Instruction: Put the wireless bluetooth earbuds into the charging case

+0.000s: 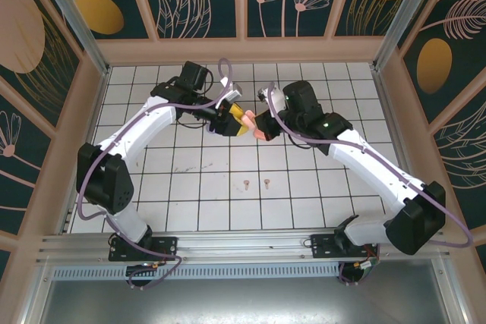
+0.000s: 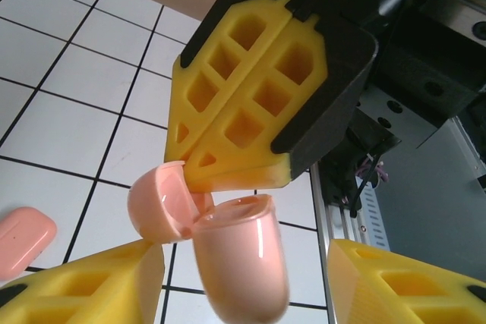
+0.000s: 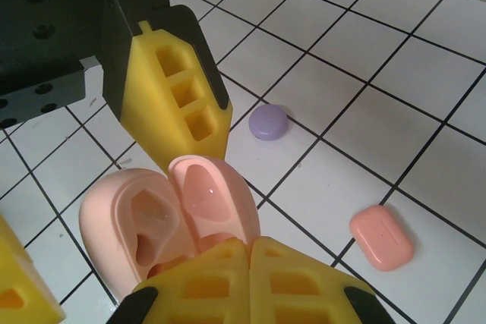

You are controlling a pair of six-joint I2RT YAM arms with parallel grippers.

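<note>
— Where are the earbuds lying?
— On the counter, well apart from the charging case, toward my bases. My right tool is clamping the open case's edge. My left tool is standing apart around it, so I am thinking the right must fetch them.

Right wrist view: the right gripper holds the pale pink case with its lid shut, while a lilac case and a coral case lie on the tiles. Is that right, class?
No, the right wrist view shows the lid open. The right gripper does hold the pale pink case, and the lilac case and coral case do lie on the tiles.
</note>
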